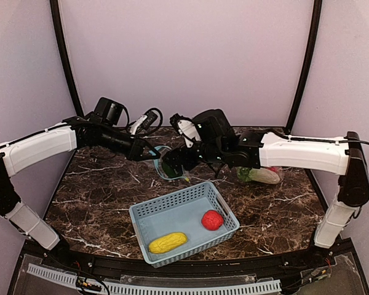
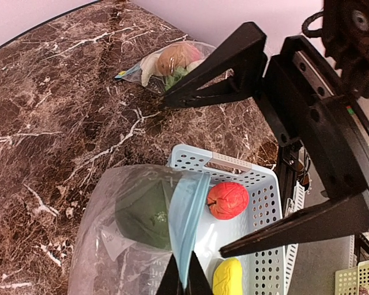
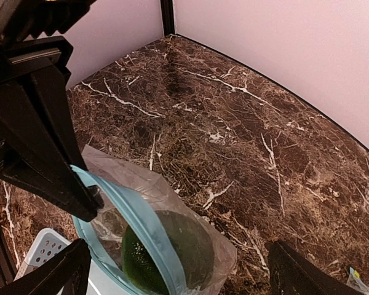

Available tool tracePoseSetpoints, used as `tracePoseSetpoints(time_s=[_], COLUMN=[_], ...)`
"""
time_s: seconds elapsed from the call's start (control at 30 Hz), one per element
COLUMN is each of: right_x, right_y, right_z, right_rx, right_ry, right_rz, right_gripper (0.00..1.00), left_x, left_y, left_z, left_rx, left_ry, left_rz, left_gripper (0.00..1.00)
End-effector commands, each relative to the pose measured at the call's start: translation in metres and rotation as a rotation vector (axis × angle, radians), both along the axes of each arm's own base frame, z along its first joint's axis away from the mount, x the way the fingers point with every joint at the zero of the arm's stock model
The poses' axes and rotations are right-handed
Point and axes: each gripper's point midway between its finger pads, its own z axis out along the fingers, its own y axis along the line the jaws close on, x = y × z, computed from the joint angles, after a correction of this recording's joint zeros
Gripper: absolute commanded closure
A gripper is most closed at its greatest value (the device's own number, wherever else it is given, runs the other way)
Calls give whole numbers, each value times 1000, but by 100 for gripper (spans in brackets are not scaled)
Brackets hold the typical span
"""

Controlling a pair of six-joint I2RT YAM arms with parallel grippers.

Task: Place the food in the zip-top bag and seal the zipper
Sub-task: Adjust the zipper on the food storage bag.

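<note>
Left pincer point(image 2: 184, 281) is clenched on the blue zipper rim of the zip-top bag point(image 2: 120, 239) and holds that edge up, so the mouth faces the basket. The rest of the bag hangs above the surface point(image 1: 98, 196), brown marble with white veins.

1 dark green round fruit point(image 2: 144, 212) sits inside this bag, seen through the clear plastic.

Right pincer point(image 1: 174, 161) is released, jaws spread wide with nothing between them. It is at the bag mouth, just above the green fruit. In the left wrist view its 2 black fingers point(image 2: 221, 67) straddle the basket end of the bag and touch nothing.

The light blue basket point(image 1: 197, 244) stands on the surface near the front edge, just beside the bag. 2 items are in it: a red apple point(image 1: 212, 219) at the right end and yellow corn point(image 1: 167, 242) at the front left, apart from each other.

A 2nd clear bag point(image 1: 261, 175) lies on the surface under the right arm, well apart from the held bag. It holds a brown potato point(image 2: 175, 56) plus white and green pieces too small to name.

The zipper on the held bag is not sealed.
</note>
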Motion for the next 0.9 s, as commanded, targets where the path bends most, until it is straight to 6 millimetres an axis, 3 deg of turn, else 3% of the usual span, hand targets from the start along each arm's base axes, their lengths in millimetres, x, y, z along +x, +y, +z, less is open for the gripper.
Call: tracePoseSetpoints(time_s=[0.0,0.4,0.67,0.87], right_x=[9,26,38,52], right_y=[5,6,-5,-27], right_z=[-1,-25,-49,-63], right_rx=[60,49,-40,-164], right_ry=[23,55,51,2], right_rz=[-3,-30,-103,-203], right_gripper=[1,24,27,27], left_x=[-11,-28,-31,-27], left_y=[-4,-14,-14,-10], left_z=[14,23,29,31], left_rx=[-61,-120,-139,-122], left_ry=[-3,9,-12,-49], left_rz=[-53,-138,-148,-110], left_gripper=[99,99,99,99])
